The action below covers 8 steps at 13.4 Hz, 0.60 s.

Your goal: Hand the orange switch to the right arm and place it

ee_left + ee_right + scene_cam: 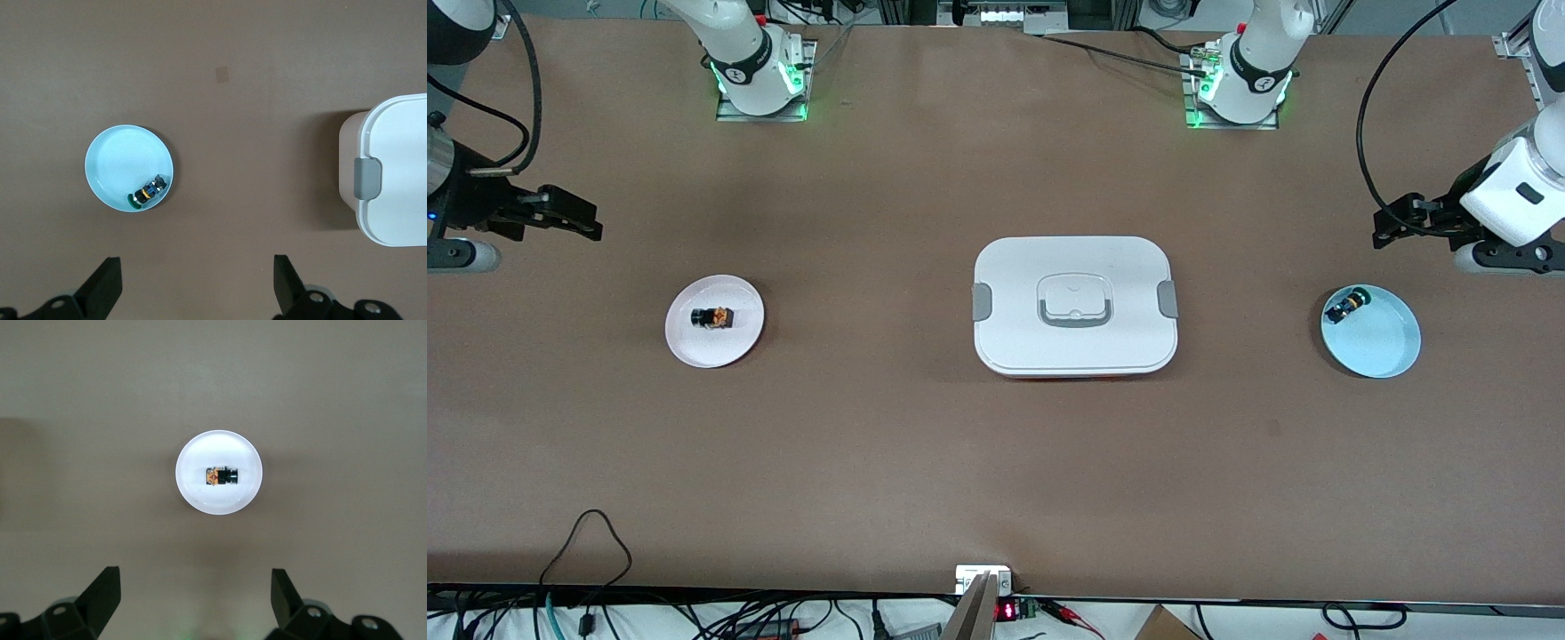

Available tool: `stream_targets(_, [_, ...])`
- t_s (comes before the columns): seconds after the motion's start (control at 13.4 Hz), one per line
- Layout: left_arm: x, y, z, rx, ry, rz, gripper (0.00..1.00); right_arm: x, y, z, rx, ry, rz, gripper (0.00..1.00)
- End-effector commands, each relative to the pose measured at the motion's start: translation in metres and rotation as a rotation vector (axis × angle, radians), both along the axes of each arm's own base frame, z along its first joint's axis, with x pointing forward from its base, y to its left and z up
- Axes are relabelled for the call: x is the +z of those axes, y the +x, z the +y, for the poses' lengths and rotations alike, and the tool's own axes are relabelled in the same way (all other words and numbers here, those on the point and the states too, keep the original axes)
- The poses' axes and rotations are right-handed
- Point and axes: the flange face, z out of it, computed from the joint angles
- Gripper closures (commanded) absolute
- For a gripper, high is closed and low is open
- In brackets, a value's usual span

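Note:
The orange switch (pixel 712 316) lies on its side on a small white plate (pixel 694 342) toward the right arm's end of the table. It also shows in the right wrist view (pixel 221 476) on that plate (pixel 220 503). My right gripper (pixel 591 227) hangs open and empty over bare table at that end, apart from the plate; its own view shows the jaws wide apart (pixel 197 577). My left gripper (pixel 1383 233) is open and empty (pixel 197 263) over bare table at the left arm's end, above and apart from a light blue plate (pixel 1383 347).
A green-capped black-and-blue switch (pixel 1345 307) lies at the edge of the light blue plate (pixel 120 160), also seen in the left wrist view (pixel 147 195). A white lidded container (pixel 1074 305) with grey clips sits at the table's middle, its end showing in the left wrist view (pixel 400 167).

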Motion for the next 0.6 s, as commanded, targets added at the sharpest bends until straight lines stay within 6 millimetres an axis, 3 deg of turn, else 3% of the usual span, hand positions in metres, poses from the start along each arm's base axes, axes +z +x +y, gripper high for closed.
stream_targets(0.0, [0.008, -0.004, -0.001, -0.021, 0.019, -0.002, 0.00, 0.003, -0.009, -0.004, -0.029, 0.004, -0.014, 0.00])
stream_targets(0.15, [0.008, -0.004, -0.002, -0.023, 0.019, -0.002, 0.00, -0.005, -0.019, -0.007, -0.016, 0.012, -0.044, 0.00])
stream_targets(0.52, [0.007, -0.004, -0.003, -0.026, 0.019, -0.001, 0.00, 0.000, -0.027, -0.007, -0.017, 0.014, -0.024, 0.00])
